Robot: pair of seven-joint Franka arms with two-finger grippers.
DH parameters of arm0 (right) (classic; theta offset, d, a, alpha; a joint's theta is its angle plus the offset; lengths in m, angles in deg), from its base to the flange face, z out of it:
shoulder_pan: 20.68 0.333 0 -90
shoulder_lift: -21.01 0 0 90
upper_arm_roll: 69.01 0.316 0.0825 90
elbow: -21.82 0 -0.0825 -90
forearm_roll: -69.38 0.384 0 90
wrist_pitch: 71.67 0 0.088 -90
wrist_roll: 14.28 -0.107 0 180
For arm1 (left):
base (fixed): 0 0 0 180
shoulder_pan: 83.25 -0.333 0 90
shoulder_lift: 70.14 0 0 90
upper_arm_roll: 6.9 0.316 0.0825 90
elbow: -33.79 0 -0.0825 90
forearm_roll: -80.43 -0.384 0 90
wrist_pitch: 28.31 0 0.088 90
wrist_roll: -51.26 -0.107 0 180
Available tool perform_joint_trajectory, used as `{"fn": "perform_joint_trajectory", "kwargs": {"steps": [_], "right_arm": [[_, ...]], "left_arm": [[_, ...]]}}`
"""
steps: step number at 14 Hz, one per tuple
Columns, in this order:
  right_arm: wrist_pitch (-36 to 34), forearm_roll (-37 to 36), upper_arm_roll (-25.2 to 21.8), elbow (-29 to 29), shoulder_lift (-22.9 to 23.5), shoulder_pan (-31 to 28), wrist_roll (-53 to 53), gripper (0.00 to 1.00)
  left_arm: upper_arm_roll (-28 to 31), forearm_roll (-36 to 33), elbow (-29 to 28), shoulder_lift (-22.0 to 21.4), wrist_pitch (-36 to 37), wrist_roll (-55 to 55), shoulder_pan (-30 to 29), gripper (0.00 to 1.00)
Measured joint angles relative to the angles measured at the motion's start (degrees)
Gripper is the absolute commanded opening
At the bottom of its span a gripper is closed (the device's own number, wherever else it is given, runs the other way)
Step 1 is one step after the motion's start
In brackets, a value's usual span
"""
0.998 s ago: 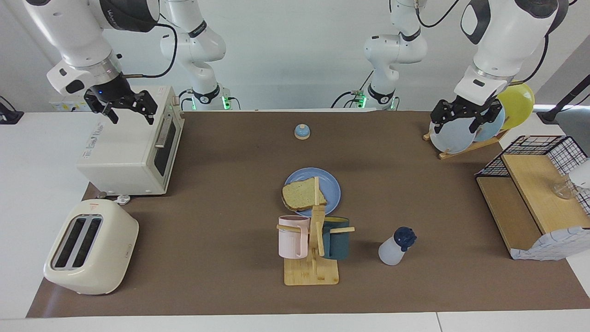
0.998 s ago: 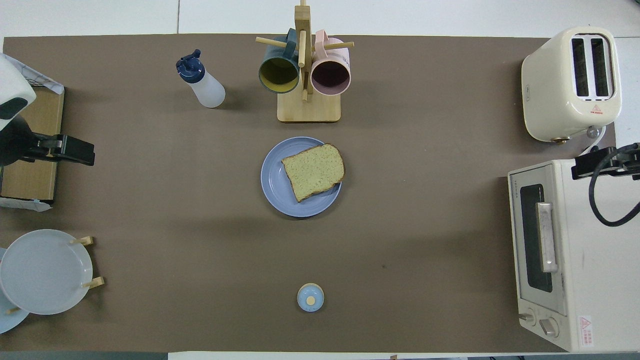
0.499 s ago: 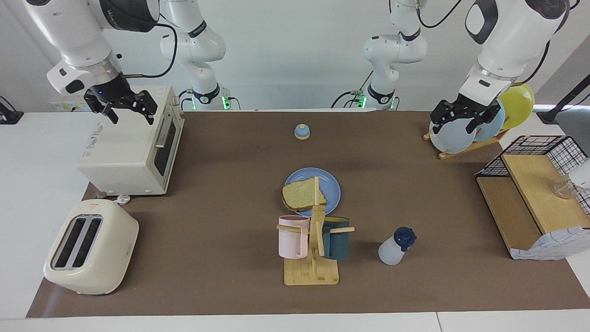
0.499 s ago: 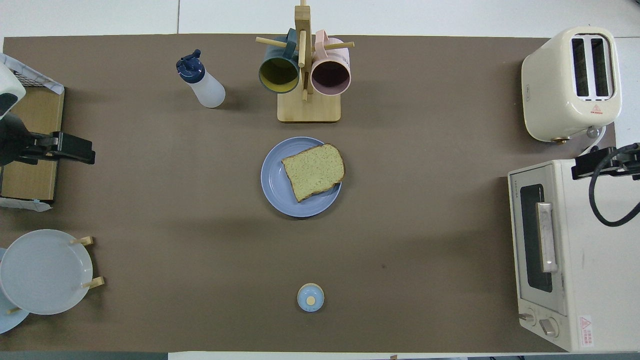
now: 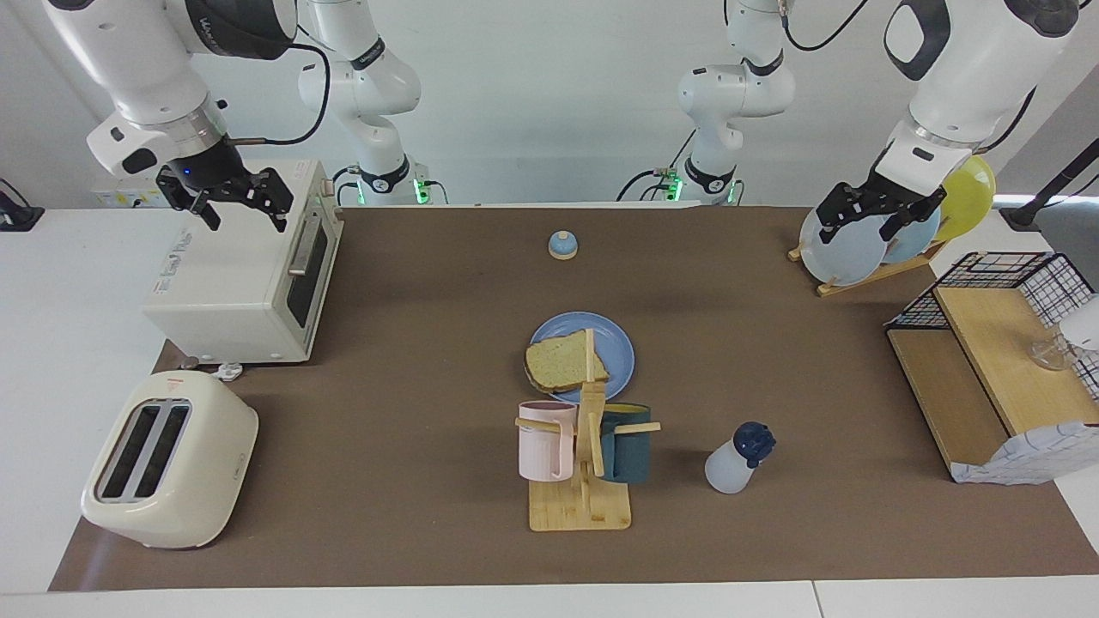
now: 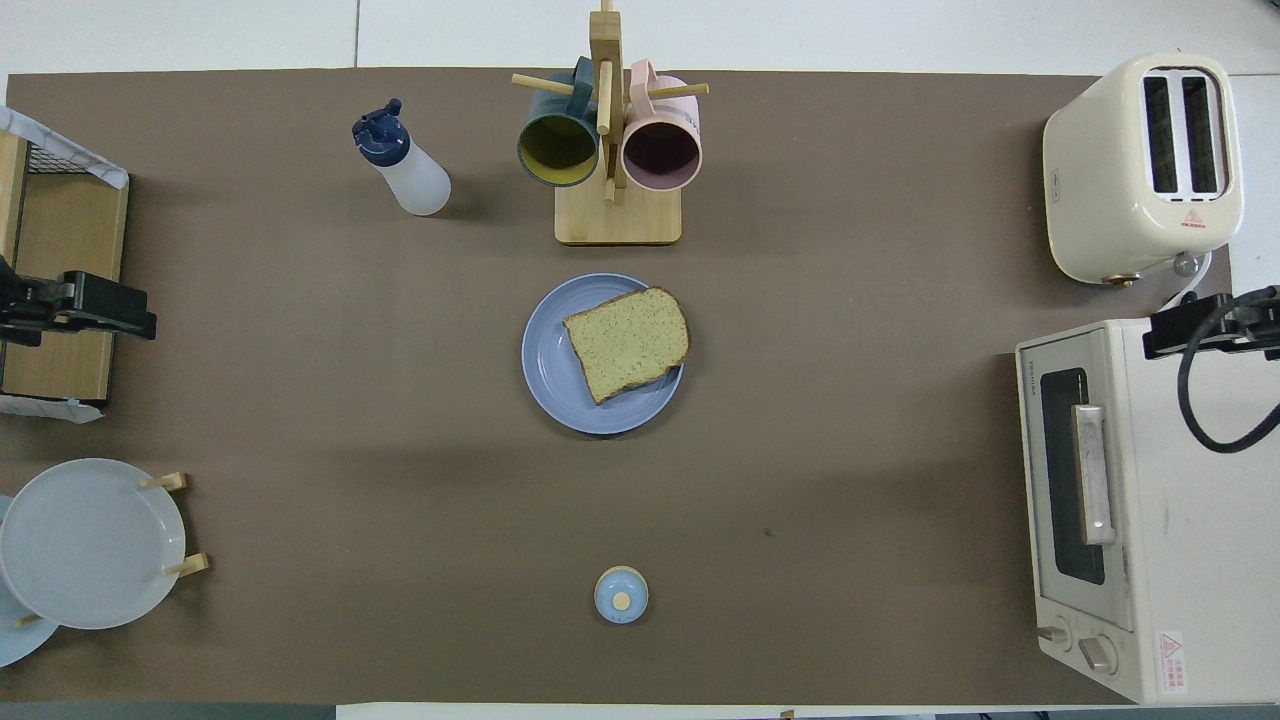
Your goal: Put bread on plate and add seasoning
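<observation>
Brown matting covers the tabletop [image 5: 412,360]. At its centre the plate [image 5: 615,342] lies flat, with the bread [image 5: 560,361] resting on it, one corner overhanging the rim toward the mug rack [image 5: 584,446]. The seasoning [image 5: 738,457] stands upright beside the mug rack, farther from the robots than the plate, toward the left arm's end. Left hand [image 5: 874,223] hangs by the wooden shelf, fingers apart, holding nothing. Right hand [image 5: 243,208] hangs over the oven [image 5: 249,275], fingers apart, empty.
</observation>
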Motion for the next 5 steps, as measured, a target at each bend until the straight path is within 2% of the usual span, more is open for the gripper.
{"fn": "perform_joint_trajectory", "kwargs": {"steps": [5], "right_arm": [[0.0, 0.0, 0.0, 0.0, 0.0, 0.0, 0.0, 1.0]], "left_arm": [[-1.8, 0.0, 0.0, 0.0, -0.1, 0.0, 0.0, 1.0]]}}
